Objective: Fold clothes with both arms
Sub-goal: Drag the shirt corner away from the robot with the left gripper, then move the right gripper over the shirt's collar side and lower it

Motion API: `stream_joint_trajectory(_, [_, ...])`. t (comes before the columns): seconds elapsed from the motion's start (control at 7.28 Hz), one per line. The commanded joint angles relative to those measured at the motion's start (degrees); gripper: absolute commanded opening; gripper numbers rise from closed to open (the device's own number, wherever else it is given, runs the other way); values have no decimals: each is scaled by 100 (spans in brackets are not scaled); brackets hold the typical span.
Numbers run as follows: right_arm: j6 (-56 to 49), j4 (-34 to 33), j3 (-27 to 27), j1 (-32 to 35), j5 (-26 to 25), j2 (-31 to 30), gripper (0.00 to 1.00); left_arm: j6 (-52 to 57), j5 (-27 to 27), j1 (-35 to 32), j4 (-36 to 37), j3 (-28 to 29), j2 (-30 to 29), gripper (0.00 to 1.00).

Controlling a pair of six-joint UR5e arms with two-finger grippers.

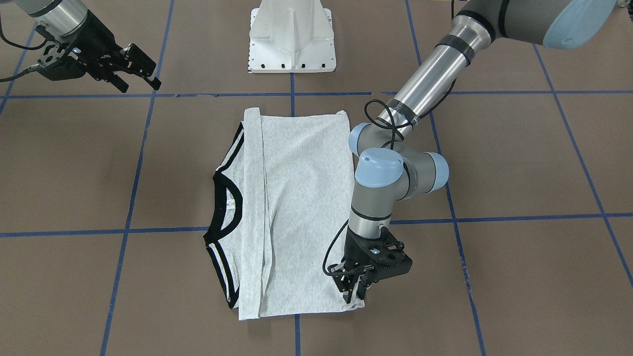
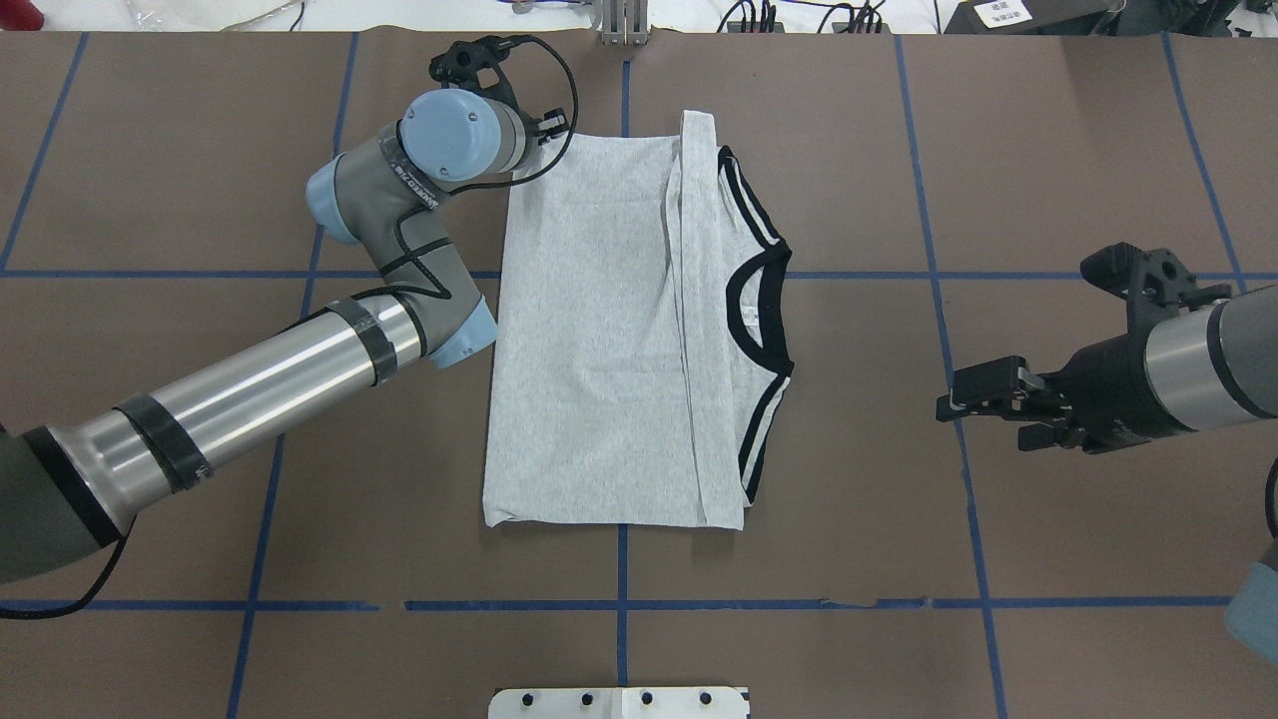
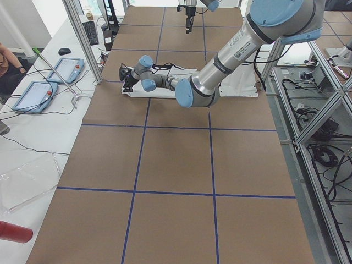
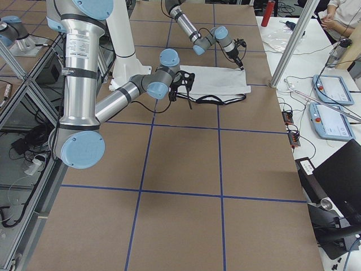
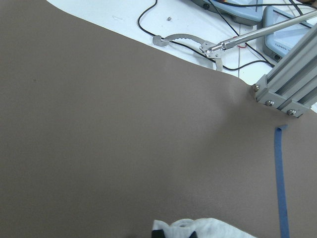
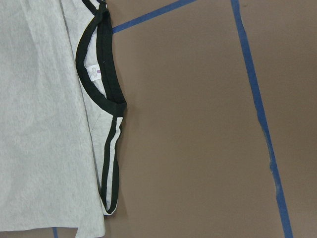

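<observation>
T-shirt (image 1: 296,207) lies lengthwise, top to bottom, in the front view.
Left gripper (image 1: 357,292) appears to pinch its lower-right corner; right gripper (image 1: 141,88), spread, hovers well apart, upper left.

1. Front view: across the table (image 1: 544,163) from the robot, facing it, steep downward look, mid range. White base (image 1: 292,39) at top edge.
2. Overhead view: behind the robot, looking forward and down. It shares the T-shirt (image 2: 599,350) and blue tape grid (image 2: 799,604) with the front view, turned end for end.
3. Side views: far back at opposite table ends, looking along it. Shirt small in both.
4. Left wrist camera: low and close to the tabletop, shirt sliver at bottom edge.
5. Right wrist camera: close, looking down on the collar (image 6: 106,96).
</observation>
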Motion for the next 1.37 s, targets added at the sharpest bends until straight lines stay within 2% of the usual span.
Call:
stream_joint_trajectory(0.0, [-50, -7, -135, -39, -41, 250, 100, 186, -206, -309, 102, -407, 111, 100])
stream_joint_trajectory(0.14, [-77, -16, -327, -169, -181, 452, 100, 282, -791, -415, 556, -1194, 565, 100])
stream_joint_trajectory(0.41, [-313, -155, -767, -476, -575, 882, 100, 940, -1121, -486, 1802, -3353, 1724, 100])
stream_joint_trajectory(0.55, [-558, -1035, -882, -635, -743, 1441, 100, 942, -1453, -478, 2382, -4182, 2095, 100])
stream_joint_trajectory(0.69, [-883, -2367, -918, -924, -1110, 2230, 100, 942, -1717, -452, 2797, -4843, 2394, 100])
stream_joint_trajectory(0.82, [-1129, -3354, -1249, -1188, -1444, 3082, 100, 924, -1755, -399, 3062, -5389, 2676, 100])
stream_joint_trajectory(0.96, [-1132, -3590, -1826, -1399, -1648, 3673, 100, 924, -1894, -338, 3326, -5890, 2957, 100])
stream_joint_trajectory(1.24, [-1149, -3575, -2690, -1664, -1738, 4222, 100, 881, -1939, -241, 3337, -6097, 3127, 100])
